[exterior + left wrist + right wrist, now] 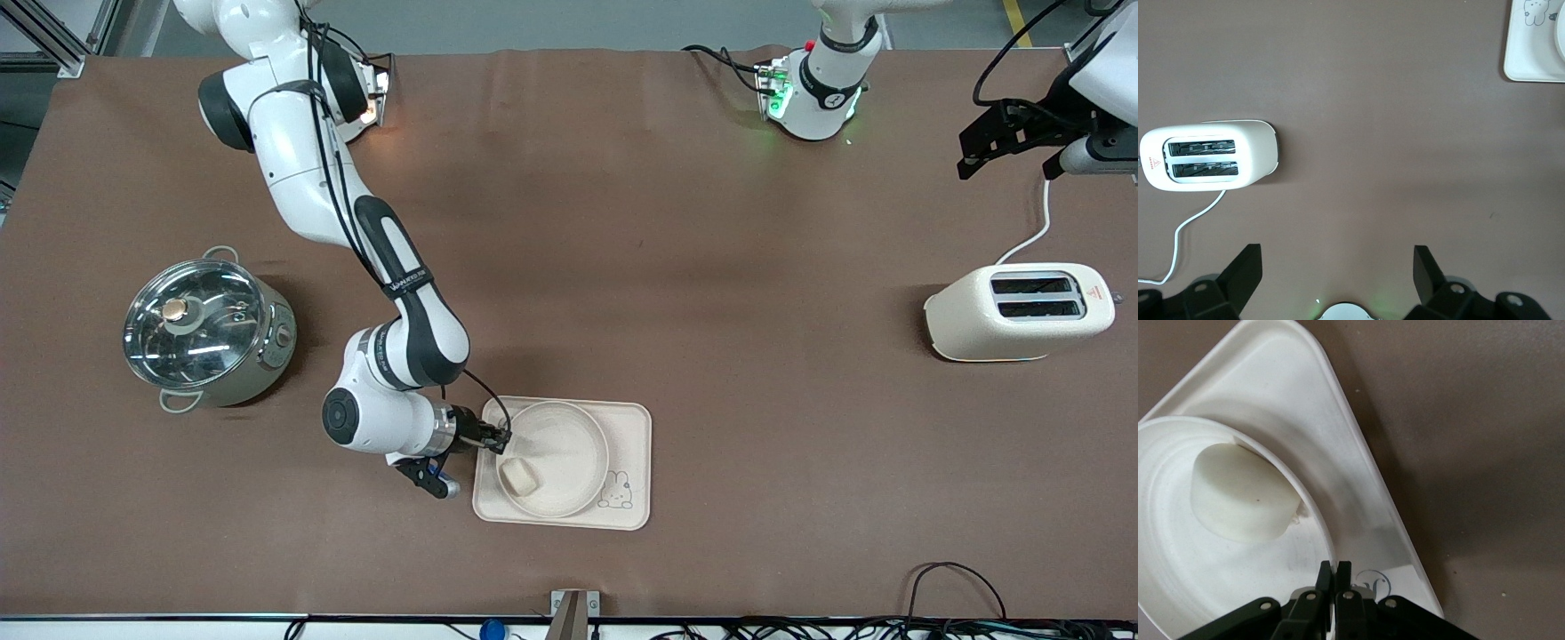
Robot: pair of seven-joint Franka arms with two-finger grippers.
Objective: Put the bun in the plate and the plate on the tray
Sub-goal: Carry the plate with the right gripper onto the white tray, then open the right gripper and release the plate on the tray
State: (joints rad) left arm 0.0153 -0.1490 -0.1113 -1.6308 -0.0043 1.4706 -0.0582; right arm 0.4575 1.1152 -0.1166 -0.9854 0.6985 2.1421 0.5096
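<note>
My right gripper (505,437), lower centre of the front view, pinches the plate (569,444) rim at the tray (636,427) edge, bun (518,476) inside; left gripper (1338,267) waits open.

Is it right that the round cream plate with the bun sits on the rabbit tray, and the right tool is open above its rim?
Not quite. The right tool is shut on the rim of the round cream-white plate, as the right wrist view shows. The pale puck-like bun is in the plate, which sits on the cream rectangular rabbit tray.
</note>
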